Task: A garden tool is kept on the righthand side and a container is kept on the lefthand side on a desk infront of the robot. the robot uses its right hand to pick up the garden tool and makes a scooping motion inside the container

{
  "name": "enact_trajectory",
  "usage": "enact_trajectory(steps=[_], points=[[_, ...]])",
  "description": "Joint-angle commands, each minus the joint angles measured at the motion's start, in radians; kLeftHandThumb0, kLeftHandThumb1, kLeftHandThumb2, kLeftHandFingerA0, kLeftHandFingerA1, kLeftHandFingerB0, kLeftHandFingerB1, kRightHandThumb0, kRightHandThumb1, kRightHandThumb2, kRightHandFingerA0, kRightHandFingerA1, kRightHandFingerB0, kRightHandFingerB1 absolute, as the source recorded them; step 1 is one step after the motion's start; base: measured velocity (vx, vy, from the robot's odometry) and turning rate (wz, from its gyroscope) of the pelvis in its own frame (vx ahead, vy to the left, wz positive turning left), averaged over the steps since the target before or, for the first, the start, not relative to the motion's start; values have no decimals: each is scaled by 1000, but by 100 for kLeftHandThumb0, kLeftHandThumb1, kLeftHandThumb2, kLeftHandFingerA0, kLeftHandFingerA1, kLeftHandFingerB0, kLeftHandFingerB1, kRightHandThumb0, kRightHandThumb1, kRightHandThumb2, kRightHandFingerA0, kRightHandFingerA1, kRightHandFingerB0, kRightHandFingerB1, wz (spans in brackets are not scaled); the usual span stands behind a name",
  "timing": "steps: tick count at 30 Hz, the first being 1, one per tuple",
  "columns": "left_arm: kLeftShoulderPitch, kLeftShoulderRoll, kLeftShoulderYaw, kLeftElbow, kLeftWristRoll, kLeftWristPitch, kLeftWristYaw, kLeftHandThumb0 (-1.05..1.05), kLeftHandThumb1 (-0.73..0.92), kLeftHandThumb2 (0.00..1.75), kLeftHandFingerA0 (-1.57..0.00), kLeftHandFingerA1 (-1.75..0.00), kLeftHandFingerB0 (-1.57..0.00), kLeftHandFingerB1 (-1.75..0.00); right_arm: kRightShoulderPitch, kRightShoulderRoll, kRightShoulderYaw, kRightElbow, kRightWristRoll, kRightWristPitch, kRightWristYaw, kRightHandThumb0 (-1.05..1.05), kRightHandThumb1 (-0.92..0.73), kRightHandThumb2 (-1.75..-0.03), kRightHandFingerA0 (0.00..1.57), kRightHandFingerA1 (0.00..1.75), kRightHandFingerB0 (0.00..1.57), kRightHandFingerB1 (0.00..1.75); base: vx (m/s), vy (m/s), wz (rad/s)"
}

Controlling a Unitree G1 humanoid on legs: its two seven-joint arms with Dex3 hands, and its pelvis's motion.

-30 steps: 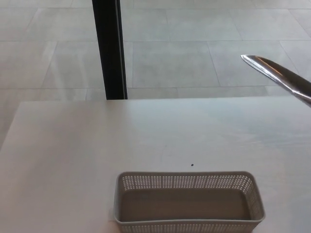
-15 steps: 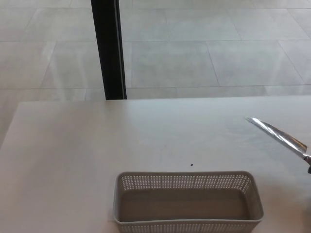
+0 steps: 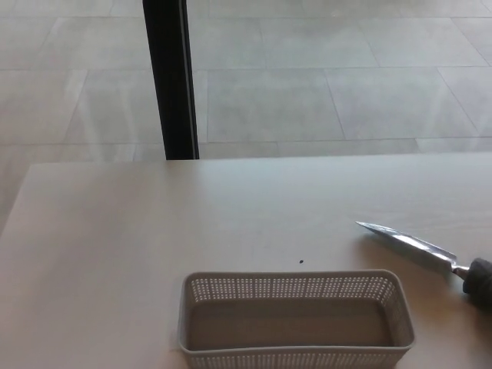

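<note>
A shiny metal garden trowel with a black handle is at the right of the white desk, its pointed blade aimed left. The handle runs off the right edge, so what holds it is hidden. A grey perforated plastic basket stands at the front centre of the desk, with nothing inside it. The trowel's tip is just above and left of the basket's far right corner. Neither of my hands shows in the head view.
A black vertical post rises behind the desk's far edge at the left. Grey floor tiles lie beyond. A tiny dark speck marks the desk behind the basket.
The trowel has come down and left, from high at the right edge over the floor to low over the desk beside the basket. The basket has stayed put.
</note>
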Motion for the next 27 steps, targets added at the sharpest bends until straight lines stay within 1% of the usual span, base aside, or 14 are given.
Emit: enact_trajectory(steps=[1, 2, 3, 4, 5, 6, 7, 8, 9, 10, 13, 18, 24, 27], points=[[2, 15, -7, -13, 0, -4, -4, -50, 69, 60, -59, -71, -54, -54, 21, -23, 31, -49, 2, 61, 81, -65, -62, -98, 49, 74, 29, 49, 0, 0, 0], [2, 15, -18, -8, 13, -9, 4, -51, 69, 61, -61, -68, -53, -52, 23, -37, 53, -68, -25, 77, 99, -68, -74, -64, 32, 55, 35, 33, 0, 0, 0], [2, 13, -3, -7, -5, -11, -6, -48, 69, 60, -59, -71, -51, -53, 26, -48, 66, -86, -35, 87, 124, -73, -60, -95, 15, 55, 23, 46, 0, 0, 0], [0, 12, 1, -6, -11, -3, -5, -48, 68, 60, -59, -68, -52, -52, 25, -61, 78, -100, -30, 100, 173, -79, -66, -104, 0, 29, 9, 39, 0, 0, 0], [-1, 11, 2, -5, -12, 1, -4, -48, 68, 60, -59, -68, -52, -52, 25, -67, 84, -107, -27, 106, 194, -79, -66, -104, 0, 29, 9, 39, 0, 0, 0], [0, 10, 6, -4, -17, 3, -8, -48, 68, 60, -59, -67, -52, -52, 33, -76, 83, -129, -7, 114, 237, -98, -78, -115, 0, 15, 10, 12, 0, 0, 0], [0, 9, 7, -2, -18, 4, -8, -49, 67, 60, -58, -68, -52, -52, 40, -82, 82, -145, 6, 118, 264, -95, -87, -89, 0, 0, 0, 18, 0, 0, 0], [1, 8, 5, -1, -15, 2, -4, -49, 68, 60, -57, -68, -52, -53, 49, -89, 80, -158, 16, 115, 278, -103, -74, -103, 0, 0, 0, 3, 0, 0, 0], [0, 8, 4, 0, -13, 1, -3, -49, 68, 60, -57, -68, -52, -53, 54, -93, 79, -164, 21, 111, 282, -103, -74, -103, 0, 0, 0, 3, 0, 0, 0], [1, 8, 3, -1, -13, -1, -4, -49, 68, 60, -57, -68, -52, -53, 61, -98, 74, -177, 31, 106, 292, -105, -92, -76, 0, 0, 0, 0, 0, 0, 0], [2, 4, 3, 0, -12, 2, 6, -49, 67, 60, -62, -67, -55, -53, 88, -116, 53, -212, 66, 86, 315, -105, -92, -81, 0, 0, 0, 0, 0, 0, 0], [-1, 6, -5, 8, -1, -4, 11, -50, 68, 60, -59, -62, -52, -50, 148, -168, -50, -310, 168, 81, 387, -105, -92, -82, 0, 0, 0, 0, 0, 0, 0], [-7, 10, 0, -2, -10, 4, 2, -49, 68, 60, -57, -68, -52, -52, 272, -237, -315, -394, 341, 50, 436, -105, -92, -78, 0, 0, 0, 0, 0, 0, 0], [-13, 17, -19, 0, 11, -3, 5, -52, 69, 61, -64, -66, -55, -52, 387, -242, -529, -427, 422, 36, 419, -105, -92, -74, 0, 0, 0, 0, 0, 0, 0]])
